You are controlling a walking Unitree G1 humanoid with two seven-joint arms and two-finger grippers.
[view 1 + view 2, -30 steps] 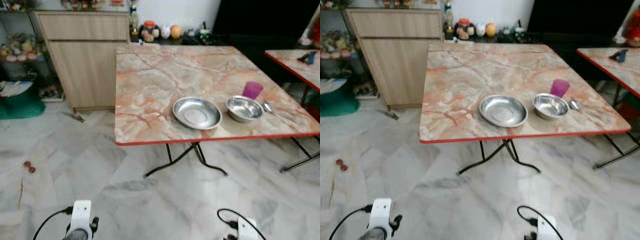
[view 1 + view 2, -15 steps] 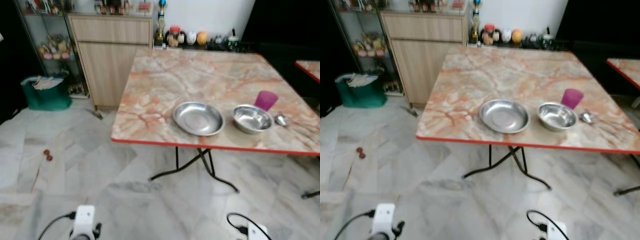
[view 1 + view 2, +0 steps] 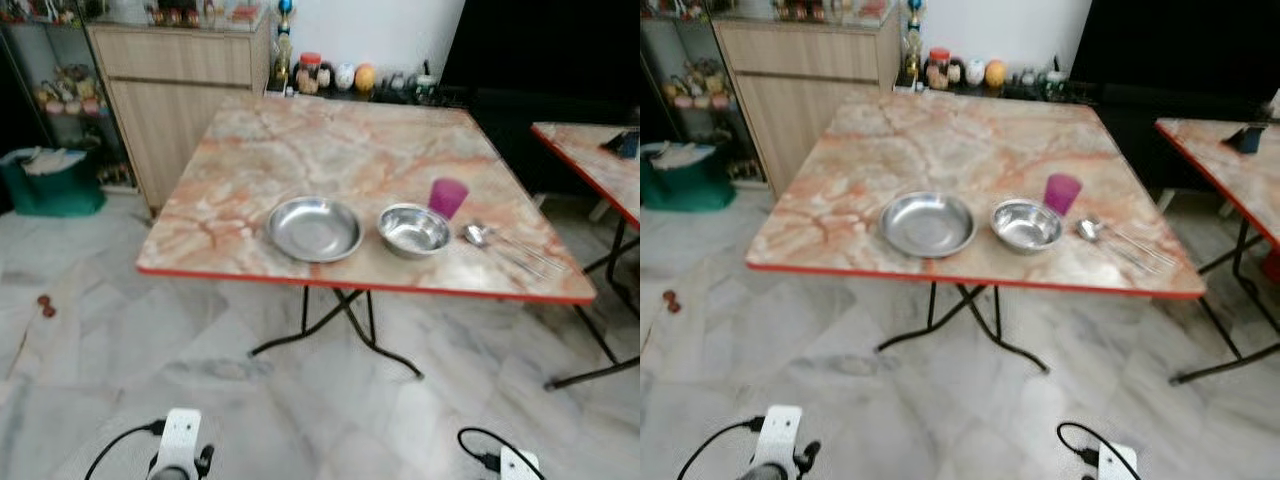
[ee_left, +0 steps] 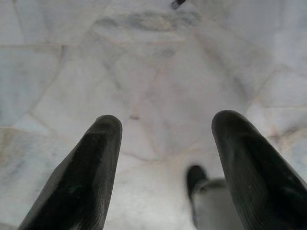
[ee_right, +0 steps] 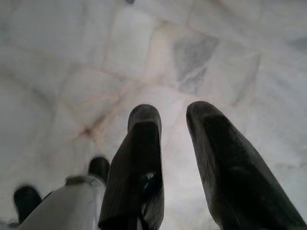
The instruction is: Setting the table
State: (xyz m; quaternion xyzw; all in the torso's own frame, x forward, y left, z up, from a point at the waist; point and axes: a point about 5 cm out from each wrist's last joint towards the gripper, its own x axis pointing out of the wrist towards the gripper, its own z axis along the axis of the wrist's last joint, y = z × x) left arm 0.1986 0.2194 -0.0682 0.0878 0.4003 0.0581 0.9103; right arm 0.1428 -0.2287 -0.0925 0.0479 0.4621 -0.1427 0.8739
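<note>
Though set in a row: shiny steel plate (image 3: pixel 314 228); bowl (image 3: pixel 414 229); purple cup (image 3: pixel 448 197)

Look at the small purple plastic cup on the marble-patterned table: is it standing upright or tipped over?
Upright. The small purple plastic cup stands on its base with its open rim facing up, on the marble-patterned table behind the round steel bowl.
</note>
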